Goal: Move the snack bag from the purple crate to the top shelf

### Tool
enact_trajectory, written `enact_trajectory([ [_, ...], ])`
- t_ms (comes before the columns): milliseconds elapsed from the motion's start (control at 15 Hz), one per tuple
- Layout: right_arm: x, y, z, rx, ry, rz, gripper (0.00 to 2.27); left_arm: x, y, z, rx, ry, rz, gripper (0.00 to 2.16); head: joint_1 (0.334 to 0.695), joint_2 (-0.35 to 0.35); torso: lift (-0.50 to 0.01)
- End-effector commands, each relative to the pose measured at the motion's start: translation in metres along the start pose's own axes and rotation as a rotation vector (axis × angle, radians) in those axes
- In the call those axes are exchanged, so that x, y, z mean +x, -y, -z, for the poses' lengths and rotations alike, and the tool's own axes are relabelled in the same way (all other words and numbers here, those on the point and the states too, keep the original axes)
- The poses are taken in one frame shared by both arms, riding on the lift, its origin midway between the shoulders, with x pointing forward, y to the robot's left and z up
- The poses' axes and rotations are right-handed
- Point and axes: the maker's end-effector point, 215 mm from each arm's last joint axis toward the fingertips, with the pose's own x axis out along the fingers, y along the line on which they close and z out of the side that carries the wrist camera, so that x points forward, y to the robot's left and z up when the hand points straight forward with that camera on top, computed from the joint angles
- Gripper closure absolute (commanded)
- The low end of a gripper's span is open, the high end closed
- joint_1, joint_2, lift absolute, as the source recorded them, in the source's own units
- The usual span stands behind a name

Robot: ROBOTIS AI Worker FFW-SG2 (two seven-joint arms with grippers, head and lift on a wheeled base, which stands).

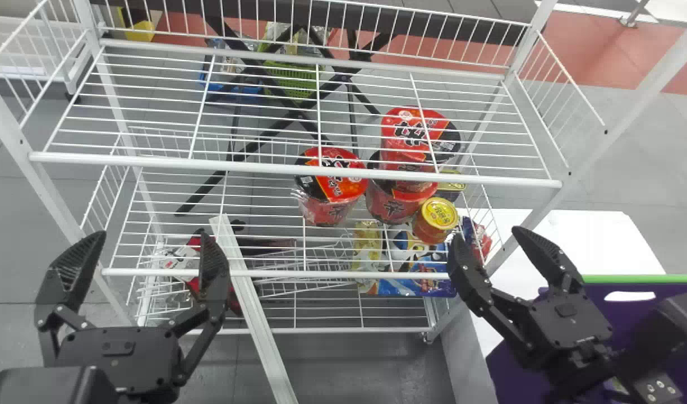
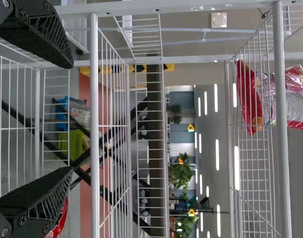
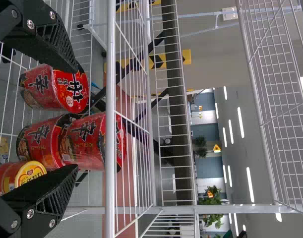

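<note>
**Rack with snack bag up top**

A white wire rack fills the front; the purple crate sits to its right. Left gripper and right gripper both gape wide, holding nothing. A red snack bag rests on the top shelf, noodle cups lower down.
</note>
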Motion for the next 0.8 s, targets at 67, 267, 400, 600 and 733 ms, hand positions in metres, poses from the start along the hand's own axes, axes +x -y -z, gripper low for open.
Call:
enact_trajectory([
  [67,-0.003,0.007,0.001,-0.007,-0.044,0.019,0.15,0.000,-0.001,0.001,0.001,-0.002,-0.001,0.08,0.695,-0.180,-0.455],
  [267,-0.012,0.017,-0.003,-0.012,-0.078,0.034,0.15,0.002,-0.002,0.006,0.005,-0.007,-0.002,0.08,0.695,-0.192,-0.455],
  [400,-0.019,0.029,-0.009,-0.023,-0.089,0.056,0.15,0.002,-0.002,0.008,-0.008,-0.013,-0.008,0.09,0.695,-0.201,-0.455],
  [600,-0.033,0.070,-0.009,-0.008,-0.136,0.127,0.15,0.003,0.000,0.010,-0.004,-0.009,0.001,0.07,0.695,-0.238,-0.455],
  [733,-0.045,0.099,-0.010,-0.008,-0.155,0.174,0.15,0.003,0.000,0.009,-0.006,-0.008,0.001,0.07,0.695,-0.275,-0.455],
])
